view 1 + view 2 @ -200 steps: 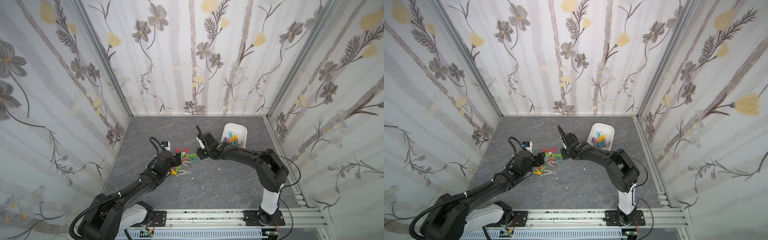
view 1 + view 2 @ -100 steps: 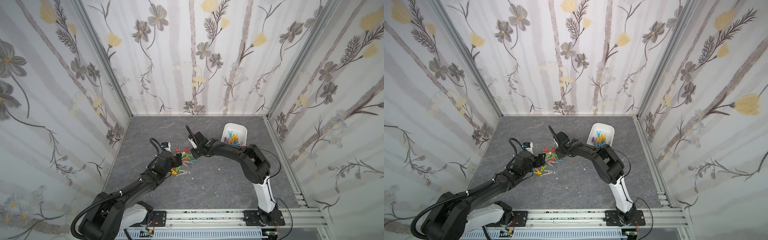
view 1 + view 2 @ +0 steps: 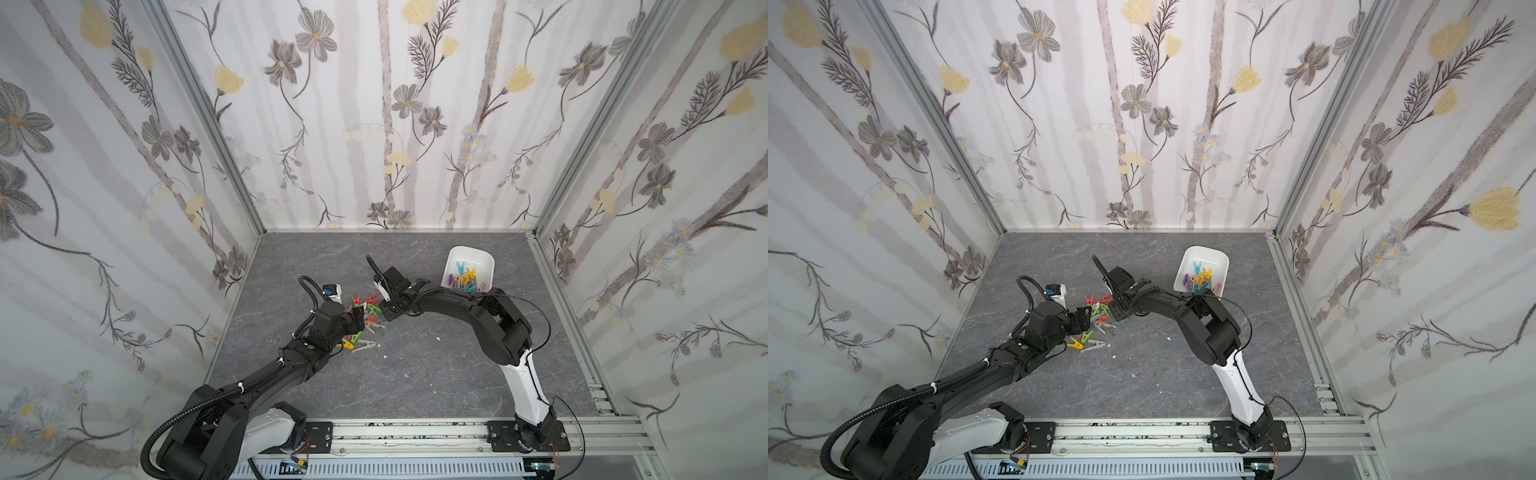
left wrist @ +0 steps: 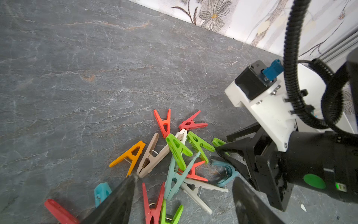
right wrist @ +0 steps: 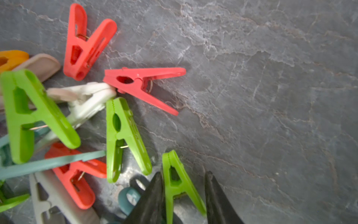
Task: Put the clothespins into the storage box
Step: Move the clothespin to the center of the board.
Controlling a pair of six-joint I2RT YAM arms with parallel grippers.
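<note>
Top views, both alike: grey stone-look table, white storage box at its far right with clothespins inside, loose heap of more near the middle. Left wrist view: left gripper spread wide and empty over the heap. Right wrist view: right gripper straddling a green clothespin lying flat; clamped or not, cannot tell.
</note>
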